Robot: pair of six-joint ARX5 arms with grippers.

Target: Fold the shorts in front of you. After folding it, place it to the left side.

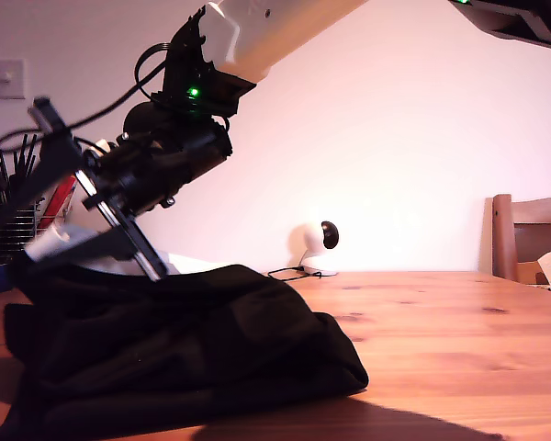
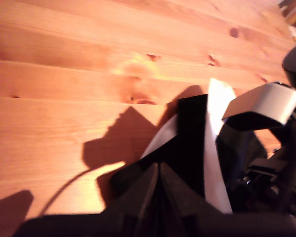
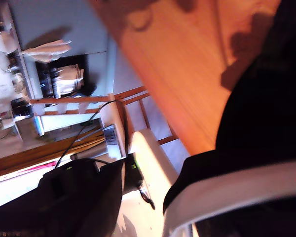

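The shorts (image 1: pixel 184 354) sit bunched on the table (image 1: pixel 441 322) at the exterior view's left. Our first gripper (image 2: pixel 160 170) looks clamped on them; second gripper's state we cannot tell. Risk: fabric slipping out mid-lift, undoing the fold.

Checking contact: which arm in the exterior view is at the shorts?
The arm on the exterior view's left, angled down onto the shorts. The other arm barely shows in that view.
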